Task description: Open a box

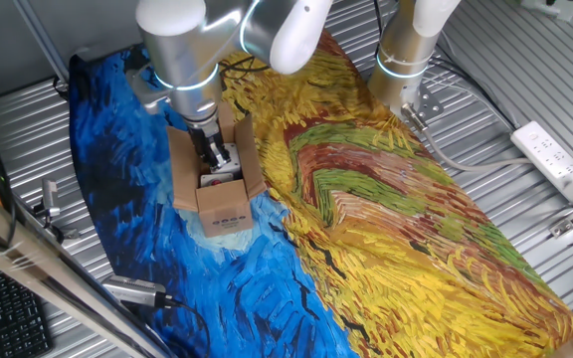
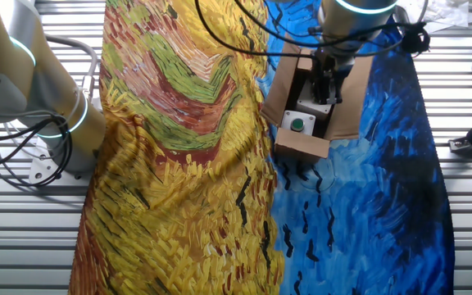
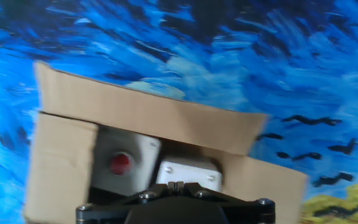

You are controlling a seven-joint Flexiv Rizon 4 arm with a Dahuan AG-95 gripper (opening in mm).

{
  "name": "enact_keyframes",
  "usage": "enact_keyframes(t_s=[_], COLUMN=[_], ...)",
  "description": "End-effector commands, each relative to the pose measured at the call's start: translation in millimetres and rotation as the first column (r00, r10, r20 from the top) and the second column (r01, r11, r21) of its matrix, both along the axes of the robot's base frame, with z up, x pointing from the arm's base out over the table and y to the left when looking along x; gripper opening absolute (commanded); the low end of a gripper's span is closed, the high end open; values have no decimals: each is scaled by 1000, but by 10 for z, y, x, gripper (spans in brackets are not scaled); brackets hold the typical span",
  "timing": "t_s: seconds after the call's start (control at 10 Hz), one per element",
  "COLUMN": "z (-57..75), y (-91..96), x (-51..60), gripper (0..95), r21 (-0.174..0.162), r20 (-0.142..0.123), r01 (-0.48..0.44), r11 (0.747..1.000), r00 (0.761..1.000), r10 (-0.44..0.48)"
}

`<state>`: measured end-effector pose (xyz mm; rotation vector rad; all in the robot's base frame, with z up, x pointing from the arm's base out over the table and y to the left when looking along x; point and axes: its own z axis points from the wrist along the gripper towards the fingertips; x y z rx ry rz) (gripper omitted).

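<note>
Nearly done: box (image 1: 217,179) on the blue cloth (image 1: 117,149), side flaps already spread, contents showing. Gripper (image 1: 214,157) down inside the opening; closed. Next, probably lift clear without dragging the box.

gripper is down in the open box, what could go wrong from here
1. The gripper sits low between the box's spread flaps, close above a white device inside; going lower could knock it.
2. The box stands loose on a wrinkled painted cloth, so a sideways pull on a flap may drag or tip it.
3. In the hand view the far flap leans over the opening and might catch the fingers on the way out.
</note>
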<state>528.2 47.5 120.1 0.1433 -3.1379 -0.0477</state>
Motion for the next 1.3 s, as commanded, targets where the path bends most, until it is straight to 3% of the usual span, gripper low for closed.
enact_keyframes(t_s=[0.1, 0.5, 1.3], z=[7, 30, -32], y=[3, 44, 240], x=[4, 46, 127], gripper=[0, 0, 0], r21=[16, 72, 108], r20=[9, 23, 39], r01=[-1, 29, 71], r11=[1000, 997, 992], r00=[1000, 999, 996], r10=[1, -30, -76])
